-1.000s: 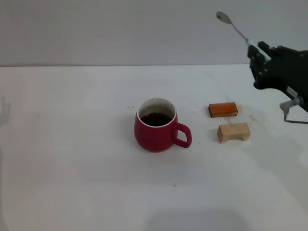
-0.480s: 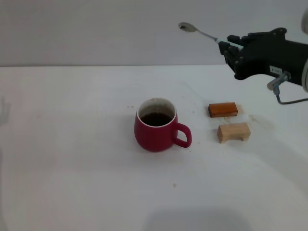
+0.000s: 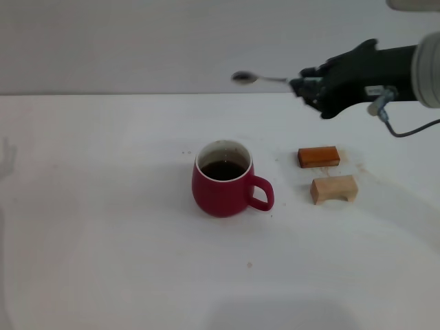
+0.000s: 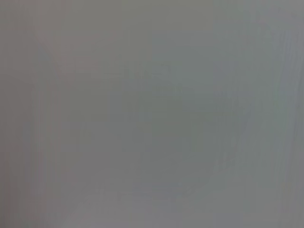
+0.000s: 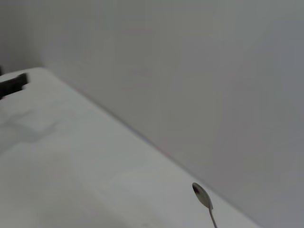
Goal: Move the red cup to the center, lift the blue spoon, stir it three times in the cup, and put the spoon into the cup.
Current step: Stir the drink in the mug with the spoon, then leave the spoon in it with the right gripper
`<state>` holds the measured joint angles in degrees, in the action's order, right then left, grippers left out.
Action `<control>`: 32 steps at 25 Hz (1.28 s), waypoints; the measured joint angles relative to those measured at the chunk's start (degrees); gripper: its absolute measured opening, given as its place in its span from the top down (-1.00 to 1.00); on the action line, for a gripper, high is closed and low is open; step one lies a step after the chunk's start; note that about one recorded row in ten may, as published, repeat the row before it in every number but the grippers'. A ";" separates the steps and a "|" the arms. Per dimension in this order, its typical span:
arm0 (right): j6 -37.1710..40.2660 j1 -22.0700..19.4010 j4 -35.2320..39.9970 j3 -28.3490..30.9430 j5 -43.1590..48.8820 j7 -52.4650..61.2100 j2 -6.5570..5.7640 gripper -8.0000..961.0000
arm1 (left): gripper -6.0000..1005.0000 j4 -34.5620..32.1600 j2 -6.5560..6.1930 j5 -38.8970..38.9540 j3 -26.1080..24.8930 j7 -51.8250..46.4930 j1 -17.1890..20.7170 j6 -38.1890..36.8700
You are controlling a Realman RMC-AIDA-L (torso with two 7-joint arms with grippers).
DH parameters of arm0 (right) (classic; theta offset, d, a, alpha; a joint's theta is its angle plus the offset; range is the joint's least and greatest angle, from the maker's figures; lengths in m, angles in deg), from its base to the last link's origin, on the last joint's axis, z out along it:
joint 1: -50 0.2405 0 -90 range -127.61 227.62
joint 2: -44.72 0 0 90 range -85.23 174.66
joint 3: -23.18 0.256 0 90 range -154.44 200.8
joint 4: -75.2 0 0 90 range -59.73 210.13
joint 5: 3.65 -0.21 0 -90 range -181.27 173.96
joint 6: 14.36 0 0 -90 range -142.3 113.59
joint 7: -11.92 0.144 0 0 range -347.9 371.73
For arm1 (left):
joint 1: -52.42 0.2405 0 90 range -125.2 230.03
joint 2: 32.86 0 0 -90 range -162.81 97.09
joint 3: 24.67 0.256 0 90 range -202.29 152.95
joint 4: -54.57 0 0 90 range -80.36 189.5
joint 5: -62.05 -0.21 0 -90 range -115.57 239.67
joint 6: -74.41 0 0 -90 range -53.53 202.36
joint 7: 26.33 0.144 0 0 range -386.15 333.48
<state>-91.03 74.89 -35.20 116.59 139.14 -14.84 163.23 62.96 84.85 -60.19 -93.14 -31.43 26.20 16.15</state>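
Swinging left from the far right, the right gripper (image 3: 307, 84) pinches the blue spoon (image 3: 258, 78), now level and nearing the red cup (image 3: 221, 180); stirring looks next.

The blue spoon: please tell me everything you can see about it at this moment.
The blue spoon is slim, with a silver metal bowl and neck. It lies nearly level in the air, bowl toward the robot's left, above and beyond the red cup, touching nothing but the right hand, which grips its handle end and hides the handle. The right wrist view shows only its bowl and neck.
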 joint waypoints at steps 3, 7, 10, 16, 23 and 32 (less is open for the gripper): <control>-4.84 4.47 3.46 3.56 -3.61 -0.94 -0.27 0.71 | -0.70 0.11 0.04 -0.01 0.00 0.00 -0.06 -0.01; -10.17 10.27 9.46 7.89 -5.89 -2.42 -0.29 0.71 | -0.70 0.24 0.06 0.00 0.00 0.00 -0.06 -0.01; -12.28 13.60 14.87 10.21 -6.57 -3.39 -0.42 0.71 | -0.70 0.29 0.06 0.00 0.00 -0.03 -0.06 -0.01; -14.41 19.19 23.52 11.43 -6.70 -4.37 -1.51 0.71 | -0.70 0.30 0.15 -0.02 0.00 -0.24 -0.06 -0.01; -14.62 23.73 32.58 11.79 -6.49 -5.07 -3.10 0.71 | -0.70 0.47 0.15 -0.01 0.00 -0.49 -0.03 -0.01; -10.92 30.09 48.65 11.39 -5.35 -8.66 -3.80 0.71 | -0.70 0.49 0.15 -0.01 0.00 -0.61 0.03 -0.01</control>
<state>-101.94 104.98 13.46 127.99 133.79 -23.50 159.43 63.45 85.00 -60.20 -93.14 -32.05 26.23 16.15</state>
